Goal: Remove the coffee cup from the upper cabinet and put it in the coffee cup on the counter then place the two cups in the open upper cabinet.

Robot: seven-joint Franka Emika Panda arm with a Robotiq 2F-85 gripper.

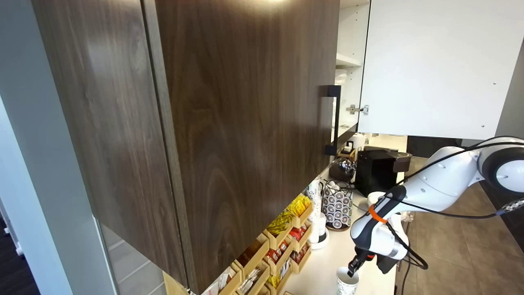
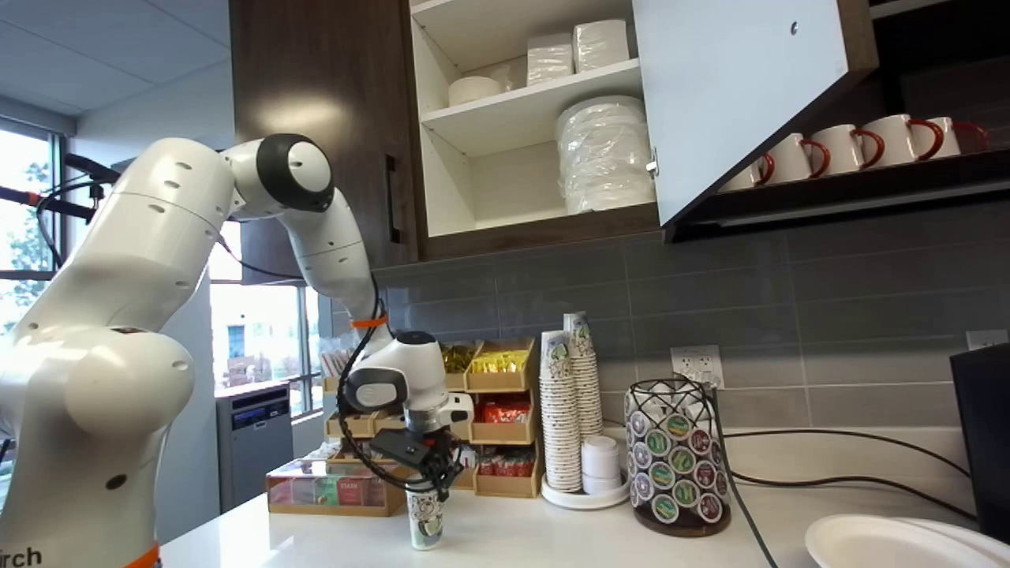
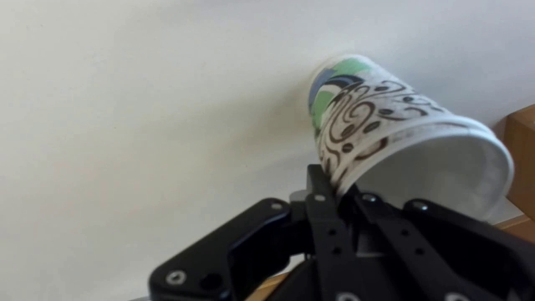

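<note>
A paper coffee cup [image 3: 376, 108], white with brown swirls and green and blue patches, stands upright on the white counter [image 2: 505, 544]. My gripper [image 3: 337, 190] has closed on the near side of its rim, one finger outside the wall and one inside. Both exterior views show the same cup [image 1: 346, 284] [image 2: 426, 521] below the wrist, the jaws at its rim. Whether a second cup is nested in it I cannot tell; no other paper cup shows on the cabinet shelves. The upper cabinet [image 2: 536, 101] hangs above, its door [image 2: 734, 87] swung open.
Wrapped plates [image 2: 604, 158] fill the right of the lower shelf. Tall stacks of paper cups [image 2: 557, 410], a pod canister [image 2: 677, 465] and wooden tea bins [image 2: 499, 386] line the wall behind the gripper. A clear-fronted box [image 2: 331, 489] stands close by the cup.
</note>
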